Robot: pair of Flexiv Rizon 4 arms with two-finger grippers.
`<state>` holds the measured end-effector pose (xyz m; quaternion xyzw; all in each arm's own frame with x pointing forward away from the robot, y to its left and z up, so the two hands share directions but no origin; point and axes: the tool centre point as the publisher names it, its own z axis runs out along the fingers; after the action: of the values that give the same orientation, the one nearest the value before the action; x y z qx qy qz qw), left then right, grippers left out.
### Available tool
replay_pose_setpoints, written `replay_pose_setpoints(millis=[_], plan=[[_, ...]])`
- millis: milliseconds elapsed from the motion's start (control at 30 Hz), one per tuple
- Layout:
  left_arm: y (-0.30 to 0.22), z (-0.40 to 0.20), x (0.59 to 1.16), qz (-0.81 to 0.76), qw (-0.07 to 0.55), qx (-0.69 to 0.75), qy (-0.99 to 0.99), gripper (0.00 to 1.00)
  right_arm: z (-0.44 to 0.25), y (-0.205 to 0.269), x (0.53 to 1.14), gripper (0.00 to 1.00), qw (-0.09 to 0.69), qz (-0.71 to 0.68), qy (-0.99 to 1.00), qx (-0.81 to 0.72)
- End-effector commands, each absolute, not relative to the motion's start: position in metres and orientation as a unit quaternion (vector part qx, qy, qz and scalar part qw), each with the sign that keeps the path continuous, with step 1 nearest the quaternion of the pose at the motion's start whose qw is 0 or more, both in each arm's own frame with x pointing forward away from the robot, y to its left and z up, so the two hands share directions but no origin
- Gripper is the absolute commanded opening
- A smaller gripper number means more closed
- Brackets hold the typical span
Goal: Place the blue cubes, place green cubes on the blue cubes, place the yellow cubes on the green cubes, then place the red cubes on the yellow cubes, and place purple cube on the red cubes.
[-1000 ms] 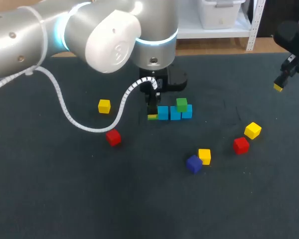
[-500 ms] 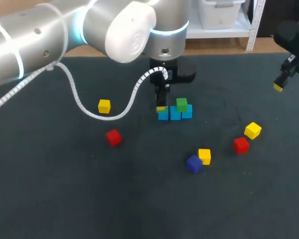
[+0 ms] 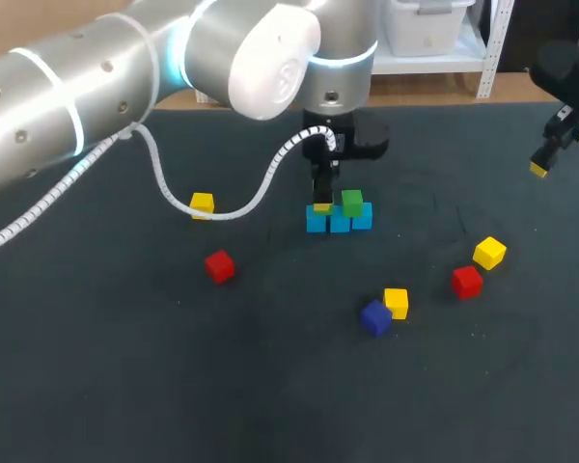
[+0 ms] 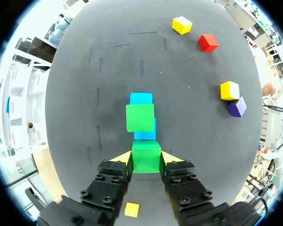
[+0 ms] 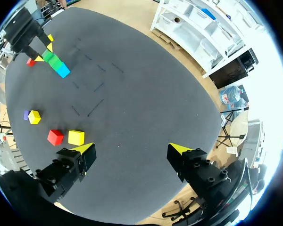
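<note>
Green cube clamped in left hand above blue cubes | right hand spread wide, well aside

Dark grey table with faint dashed marks, evenly lit

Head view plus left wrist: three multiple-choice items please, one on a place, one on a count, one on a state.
1. Where is the purple cube?
A) on top of the blue cubes
B) on the table beside a yellow cube
C) in the right jaws

2. How many yellow cubes lie loose on the table?
A) one
B) two
C) three

3. What state are the left jaws in?
A) open and empty
B) shut on a green cube
C) shut on a red cube

Answers:
1 B: it lies on the table right next to the yellow cube.
2 C: that one plus two more.
3 B: both yellow tips press the green cube's sides.
</note>
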<state>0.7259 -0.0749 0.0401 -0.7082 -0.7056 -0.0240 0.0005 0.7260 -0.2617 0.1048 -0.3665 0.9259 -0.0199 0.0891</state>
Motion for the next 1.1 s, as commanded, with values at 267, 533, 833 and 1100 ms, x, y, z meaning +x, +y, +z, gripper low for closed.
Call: replay_pose_setpoints(millis=[267,533,833,1100], plan=[[-0.078,0.031,0.744,-0.015,0.012,-0.699,-0.715,0.0,0.105,-0.262,0.726,1.0,0.089,-0.019,0.926,-0.367],[-0.077,0.029,0.749,-0.01,0.013,-0.696,-0.718,0.0,0.105,-0.262,0.726,1.0,0.089,-0.019,0.926,-0.367],[-0.076,0.029,0.745,-0.012,0.013,-0.702,-0.712,0.0,0.105,-0.262,0.726,1.0,0.089,-0.019,0.926,-0.367],[-0.074,0.034,0.735,-0.006,0.011,-0.702,-0.712,0.0,0.105,-0.262,0.726,1.0,0.089,-0.019,0.926,-0.367]])
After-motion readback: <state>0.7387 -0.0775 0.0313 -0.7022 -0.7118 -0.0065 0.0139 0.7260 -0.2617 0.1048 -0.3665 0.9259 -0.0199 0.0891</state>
